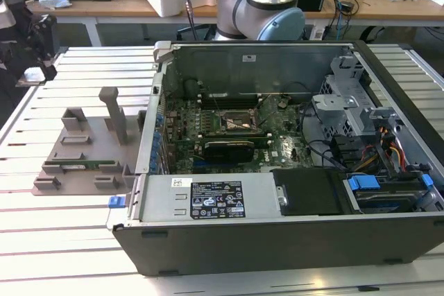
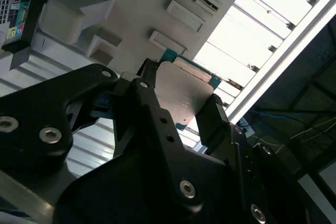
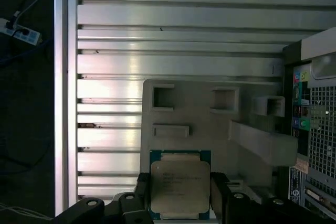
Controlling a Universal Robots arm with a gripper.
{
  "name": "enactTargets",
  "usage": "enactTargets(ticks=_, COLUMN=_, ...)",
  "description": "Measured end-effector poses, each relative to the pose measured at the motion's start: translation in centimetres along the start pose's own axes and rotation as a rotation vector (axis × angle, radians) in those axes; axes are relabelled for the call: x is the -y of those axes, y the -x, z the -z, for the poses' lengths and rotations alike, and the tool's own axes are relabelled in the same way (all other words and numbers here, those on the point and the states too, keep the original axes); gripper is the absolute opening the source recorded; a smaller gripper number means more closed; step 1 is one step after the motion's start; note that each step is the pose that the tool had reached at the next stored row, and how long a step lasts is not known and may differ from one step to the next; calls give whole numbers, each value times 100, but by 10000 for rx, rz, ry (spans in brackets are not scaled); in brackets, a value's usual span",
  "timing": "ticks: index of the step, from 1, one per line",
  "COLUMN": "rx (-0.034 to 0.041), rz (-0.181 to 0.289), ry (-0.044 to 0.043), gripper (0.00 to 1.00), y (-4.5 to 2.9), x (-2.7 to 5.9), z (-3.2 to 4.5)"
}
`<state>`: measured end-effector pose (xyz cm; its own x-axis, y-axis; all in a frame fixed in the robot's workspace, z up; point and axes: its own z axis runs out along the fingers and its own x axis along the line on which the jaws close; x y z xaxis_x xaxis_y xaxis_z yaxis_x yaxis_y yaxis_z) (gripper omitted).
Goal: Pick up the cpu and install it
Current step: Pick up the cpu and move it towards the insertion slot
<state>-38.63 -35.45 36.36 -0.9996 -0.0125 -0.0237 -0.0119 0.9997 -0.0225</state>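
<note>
the tool [image 2: 181, 98] is pinching the cpu [image 3: 180, 184] by two opposite edges, metal lid up. beyond it the grey tray [image 3: 210, 129] rests on the slatted counter [image 3: 184, 35]. in the exterior view the open computer case [image 1: 277, 240] lies at three o'clock from the tray, socket [image 1: 232, 123] mid-board. i'd worry that so thin a grip lets the chip tilt or slip, and a crooked landing bends pins.
</note>
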Motion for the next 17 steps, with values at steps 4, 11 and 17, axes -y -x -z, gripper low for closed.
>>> enactTargets(ticks=4, rx=1, rz=1, ry=1, gripper=55, y=5, x=-5, z=176)
enactTargets(ticks=11, rx=-1, rz=-1, ry=0, gripper=55, y=26, x=-6, z=188)
enactTargets(ticks=17, rx=1, rz=-1, ry=0, gripper=55, y=226, x=-3, z=183)
